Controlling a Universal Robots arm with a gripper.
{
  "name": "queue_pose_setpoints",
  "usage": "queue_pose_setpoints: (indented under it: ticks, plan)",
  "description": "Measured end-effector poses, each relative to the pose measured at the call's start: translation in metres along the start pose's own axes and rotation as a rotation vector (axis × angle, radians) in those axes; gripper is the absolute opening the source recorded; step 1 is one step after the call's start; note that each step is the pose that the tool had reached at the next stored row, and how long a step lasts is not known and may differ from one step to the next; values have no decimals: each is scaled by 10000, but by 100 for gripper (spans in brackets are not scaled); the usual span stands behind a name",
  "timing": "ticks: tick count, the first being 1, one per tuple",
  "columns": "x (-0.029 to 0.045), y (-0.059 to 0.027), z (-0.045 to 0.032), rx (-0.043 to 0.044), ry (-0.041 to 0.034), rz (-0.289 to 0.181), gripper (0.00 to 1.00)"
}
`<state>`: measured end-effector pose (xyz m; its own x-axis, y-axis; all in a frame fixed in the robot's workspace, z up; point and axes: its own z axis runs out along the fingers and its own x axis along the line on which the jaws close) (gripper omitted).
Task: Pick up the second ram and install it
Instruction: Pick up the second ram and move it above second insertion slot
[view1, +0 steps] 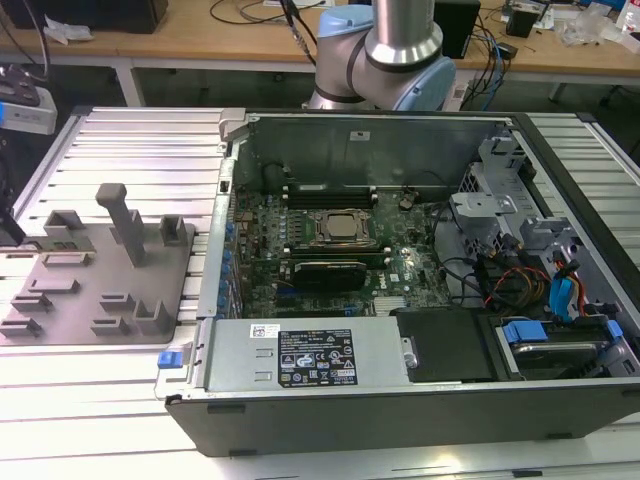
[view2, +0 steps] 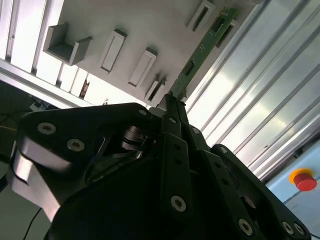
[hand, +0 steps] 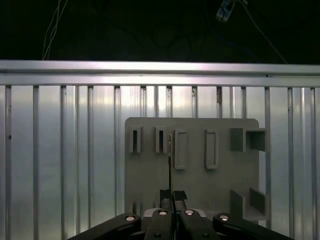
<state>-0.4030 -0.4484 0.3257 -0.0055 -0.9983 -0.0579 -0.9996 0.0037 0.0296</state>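
The second ram (view2: 207, 40) is a thin green board. In the second wrist view it sticks out past my black fingertips (view2: 172, 107) and reaches over the grey holder tray (view2: 125, 25). My gripper (view2: 170, 97) is shut on its near end. In the first wrist view the ram (hand: 170, 160) shows edge-on as a thin line rising from my gripper (hand: 172, 196) above the tray (hand: 220, 175). The exterior view shows that tray (view1: 100, 275) with its upright posts at the exterior view's left, beside the open computer case (view1: 400, 410).
Inside the case lie the motherboard, the CPU socket (view1: 340, 228) and dark memory slots (view1: 330, 190) behind it. A ribbed metal table (view1: 130, 150) carries the tray and case. The arm's base (view1: 400, 50) stands behind the case. A red button (view2: 302, 180) sits at the table's side.
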Motion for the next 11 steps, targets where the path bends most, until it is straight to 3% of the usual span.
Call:
queue_pose_setpoints:
  ticks: [9, 11]
  plan:
    - [-41, 15, -475, 1, 0, 2, 9]
    - [-44, 16, -531, 1, 0, 1, 9]
